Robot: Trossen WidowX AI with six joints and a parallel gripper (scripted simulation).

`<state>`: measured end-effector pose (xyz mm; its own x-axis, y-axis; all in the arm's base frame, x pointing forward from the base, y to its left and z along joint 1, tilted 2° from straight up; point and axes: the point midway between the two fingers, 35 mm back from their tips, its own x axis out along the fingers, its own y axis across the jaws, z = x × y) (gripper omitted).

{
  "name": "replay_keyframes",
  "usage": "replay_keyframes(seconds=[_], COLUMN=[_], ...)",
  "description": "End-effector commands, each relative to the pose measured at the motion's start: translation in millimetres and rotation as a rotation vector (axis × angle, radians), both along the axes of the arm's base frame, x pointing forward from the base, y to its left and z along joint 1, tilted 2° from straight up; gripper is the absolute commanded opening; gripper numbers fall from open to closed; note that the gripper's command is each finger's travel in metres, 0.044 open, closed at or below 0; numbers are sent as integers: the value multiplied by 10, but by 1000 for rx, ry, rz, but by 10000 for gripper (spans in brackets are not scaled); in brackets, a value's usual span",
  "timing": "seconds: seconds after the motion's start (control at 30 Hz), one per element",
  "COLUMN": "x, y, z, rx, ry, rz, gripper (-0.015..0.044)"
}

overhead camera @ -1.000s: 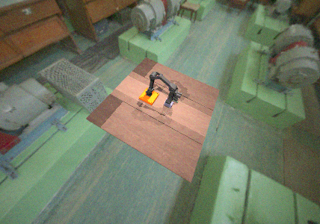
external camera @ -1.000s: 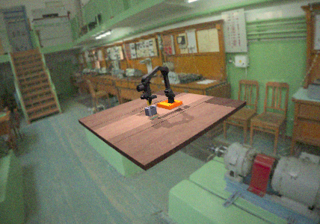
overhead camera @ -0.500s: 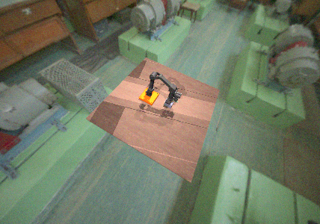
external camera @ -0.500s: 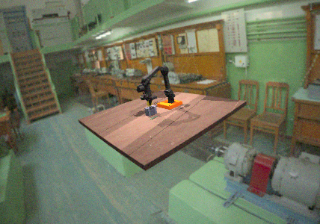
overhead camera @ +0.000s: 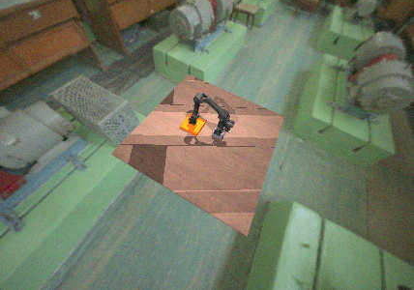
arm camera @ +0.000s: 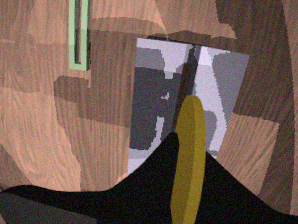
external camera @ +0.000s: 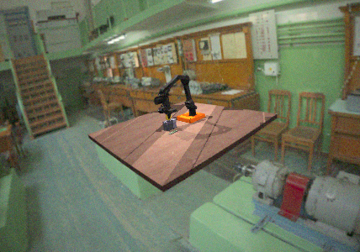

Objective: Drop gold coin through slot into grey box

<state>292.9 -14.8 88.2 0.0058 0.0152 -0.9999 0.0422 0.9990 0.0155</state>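
End effector (arm camera: 181,183): clenched on the coin (arm camera: 188,163), above the box (arm camera: 220,83).
Risk: coin edge skewed to slot (arm camera: 189,70); it could jam.

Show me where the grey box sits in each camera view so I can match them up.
Top: grey box, table centre, under the gripper.
Exterior: box, left of the orange base plate.
Wrist: box, centre, behind the held coin.
Shared landmark: the gripper above the box.
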Motion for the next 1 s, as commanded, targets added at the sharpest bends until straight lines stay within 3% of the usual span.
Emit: replay_keyframes(seconds=[0.0,0.13,0.43,0.8,0.97], x=[1,1,1,-15,-48], y=[0,0,0,-5,-5], z=[3,3,3,396,613], rx=[0,0,0,1,1], ry=[0,0,0,5,10], rz=[0,0,0,0,-1], gripper=[53,157,161,440,440])
